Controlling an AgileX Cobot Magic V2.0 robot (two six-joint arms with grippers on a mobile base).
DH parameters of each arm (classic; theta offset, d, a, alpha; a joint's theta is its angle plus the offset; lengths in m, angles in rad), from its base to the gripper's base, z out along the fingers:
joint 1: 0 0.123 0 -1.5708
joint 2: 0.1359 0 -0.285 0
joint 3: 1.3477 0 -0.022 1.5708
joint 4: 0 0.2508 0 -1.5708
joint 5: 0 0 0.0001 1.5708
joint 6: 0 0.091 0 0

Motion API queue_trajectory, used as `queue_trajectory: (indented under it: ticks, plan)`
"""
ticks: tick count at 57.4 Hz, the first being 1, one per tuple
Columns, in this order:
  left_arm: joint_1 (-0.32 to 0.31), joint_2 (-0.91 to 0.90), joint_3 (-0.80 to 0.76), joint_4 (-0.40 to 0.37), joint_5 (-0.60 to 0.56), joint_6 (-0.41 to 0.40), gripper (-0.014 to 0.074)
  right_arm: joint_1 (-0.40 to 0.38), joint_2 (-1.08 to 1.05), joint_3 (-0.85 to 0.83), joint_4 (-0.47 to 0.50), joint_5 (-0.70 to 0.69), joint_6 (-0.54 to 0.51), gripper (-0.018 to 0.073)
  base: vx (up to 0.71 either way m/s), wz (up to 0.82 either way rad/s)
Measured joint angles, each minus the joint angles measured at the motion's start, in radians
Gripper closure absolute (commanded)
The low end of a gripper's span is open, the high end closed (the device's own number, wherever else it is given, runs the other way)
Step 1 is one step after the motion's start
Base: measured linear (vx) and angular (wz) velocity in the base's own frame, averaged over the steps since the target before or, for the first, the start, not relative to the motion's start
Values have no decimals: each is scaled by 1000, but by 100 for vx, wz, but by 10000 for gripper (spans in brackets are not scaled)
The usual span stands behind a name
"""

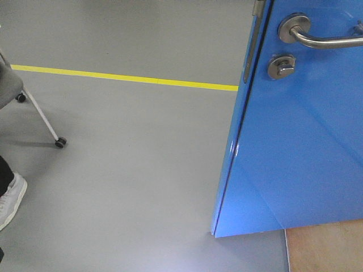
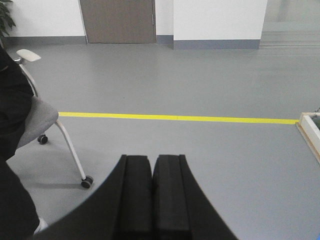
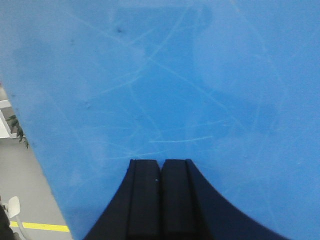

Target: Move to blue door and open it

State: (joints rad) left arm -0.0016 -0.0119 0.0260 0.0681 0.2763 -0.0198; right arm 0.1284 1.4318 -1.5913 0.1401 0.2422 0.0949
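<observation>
Directly before right gripper: blue door.

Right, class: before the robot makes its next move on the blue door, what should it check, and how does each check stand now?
1. Blue door in view, beside the base: ok.
2. Lever handle visible: ok; its free end is cut off.
3. Right gripper facing the door panel: ok, fingers shut.
4. Any gripper on the handle: not ok.
5. Left gripper shut, pointing at open floor: ok.
6. Chair and seated person's shoe clear of the swing: cannot tell.
</observation>
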Motion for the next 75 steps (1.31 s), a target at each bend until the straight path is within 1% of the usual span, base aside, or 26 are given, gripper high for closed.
queue_trajectory:
  ticks: [75]
  plan:
    - [0,0,0,0,0,0,524,6,9,0,3,-11,0,547,24,-4]
